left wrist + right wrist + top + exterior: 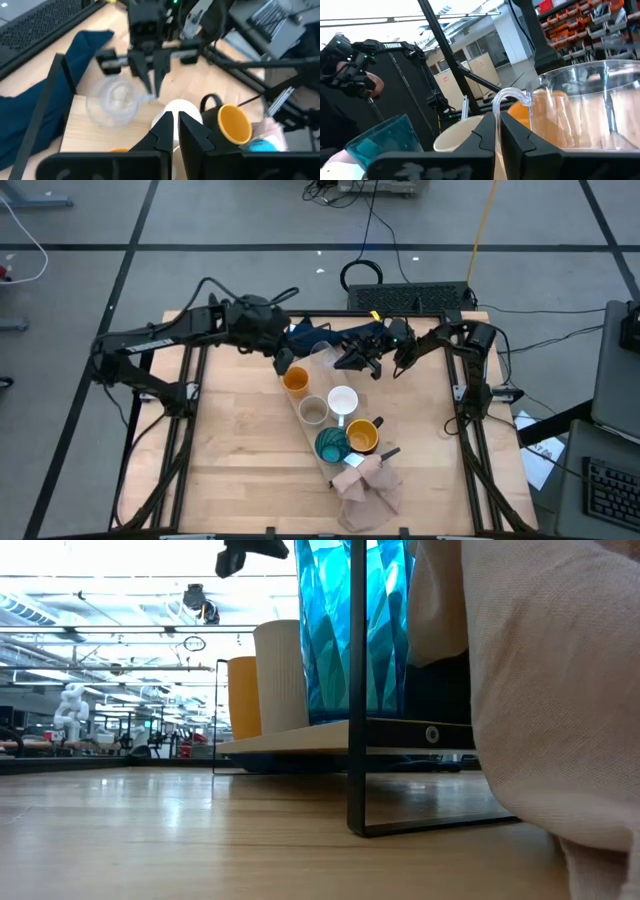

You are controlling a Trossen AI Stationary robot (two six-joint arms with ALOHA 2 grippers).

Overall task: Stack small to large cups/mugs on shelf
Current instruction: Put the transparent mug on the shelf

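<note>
The right end effector (497,125) is clenched on the glass cup's (585,107) handle; the left end effector (175,125), clenched empty, hovers over the orange cup.

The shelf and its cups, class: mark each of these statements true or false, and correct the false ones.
1. The clear glass cup stands at the shelf's far end, by the dark blue cloth. True.
2. The right gripper is shut on the clear glass cup's handle. True.
3. The left gripper holds the orange cup. False: it is shut and holds nothing, above the shelf.
4. The mustard-yellow mug lies on the pinkish-beige cloth. False: it stands on the shelf, beside the teal cup.
5. The white mug is beside the beige-grey cup. True.
</note>
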